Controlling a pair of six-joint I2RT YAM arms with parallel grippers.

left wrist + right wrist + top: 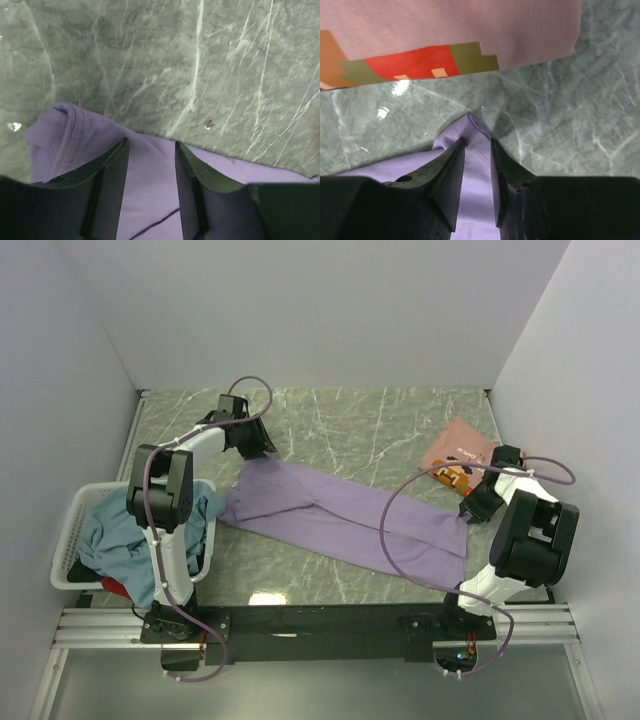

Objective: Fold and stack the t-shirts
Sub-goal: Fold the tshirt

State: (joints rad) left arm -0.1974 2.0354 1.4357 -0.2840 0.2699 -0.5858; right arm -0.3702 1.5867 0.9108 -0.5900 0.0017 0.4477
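A plain lavender-purple cotton t-shirt (340, 520) lies stretched in a long diagonal band across the green marble-patterned surface (380, 430), running from far left to near right. At its far-left end, the left claw (258, 445) hangs low over the ribbed collar edge, its two dark fingers (112, 175) clearly apart with purple cloth showing in the gap between them. At the shirt's right end, the right claw (472, 510) straddles a pointed corner of the fabric. Its fingers (450, 175) stand only narrowly apart with the cloth in the slit, and whether they pinch it cannot be told.

Just beyond that corner, at the far right of the surface, a salmon-pink t-shirt with an orange, red and olive block print (458, 455) lies folded flat, apart from the lavender one. On the left side, a crumpled teal-blue t-shirt (115, 530) is heaped in a white slatted plastic basket (72, 520) and spills over its rim, with a patch of a red t-shirt (115, 587) showing beneath it at the near edge.
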